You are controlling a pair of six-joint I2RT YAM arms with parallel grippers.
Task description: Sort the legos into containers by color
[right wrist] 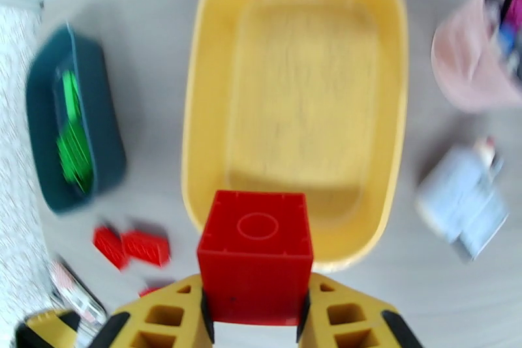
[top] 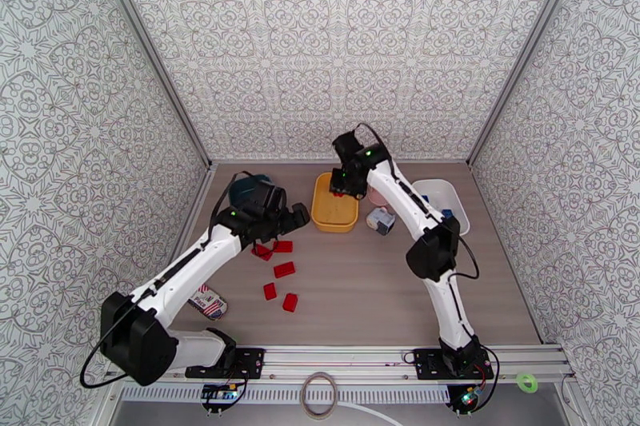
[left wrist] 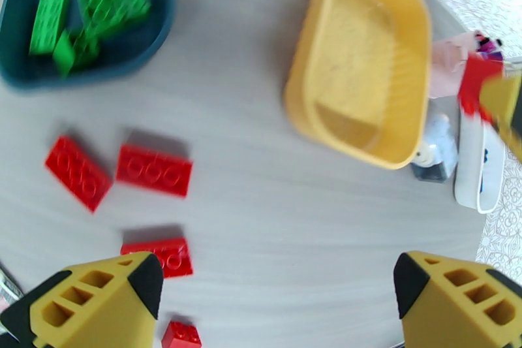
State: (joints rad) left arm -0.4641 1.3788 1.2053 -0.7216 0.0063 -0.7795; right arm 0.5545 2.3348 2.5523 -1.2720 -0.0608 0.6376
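Smooth plastic red brick, matt wood-grain table

Legos in the left tub

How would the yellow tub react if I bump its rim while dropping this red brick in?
Likely slides rather than tips: the yellow tub is shallow, wide and flat-bottomed on a smooth table. It is empty, so probably light; the right hand holding the red brick could shove it easily. Its thin plastic wall may flex slightly.
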